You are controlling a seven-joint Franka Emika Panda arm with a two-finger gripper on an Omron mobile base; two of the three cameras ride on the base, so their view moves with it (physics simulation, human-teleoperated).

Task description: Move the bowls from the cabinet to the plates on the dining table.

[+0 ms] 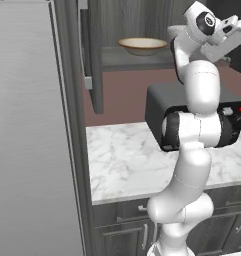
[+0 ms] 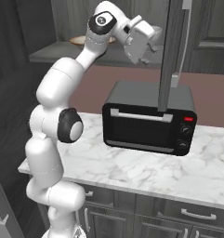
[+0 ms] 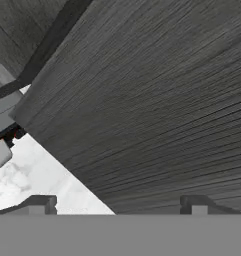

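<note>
A wide cream bowl (image 1: 142,46) with a tan-brown rim sits on the lower shelf of the open dark grey cabinet (image 1: 137,17); in the right base view a sliver of this bowl (image 2: 78,41) shows behind the arm. My gripper (image 1: 226,40) (image 2: 150,46) is raised at shelf height, to the right of the bowl and apart from it. In the hand view the gripper (image 3: 118,205) is open with nothing between its fingertips (image 3: 39,204), close in front of a dark wood-grain door panel (image 3: 152,100). The plates and the dining table are out of view.
A black toaster oven (image 2: 148,123) stands on the marble worktop (image 1: 122,160) under the cabinet. One open cabinet door (image 2: 171,51) with a silver bar handle hangs just right of the hand, another door (image 1: 94,60) at the left. A steel fridge (image 1: 32,130) fills the left.
</note>
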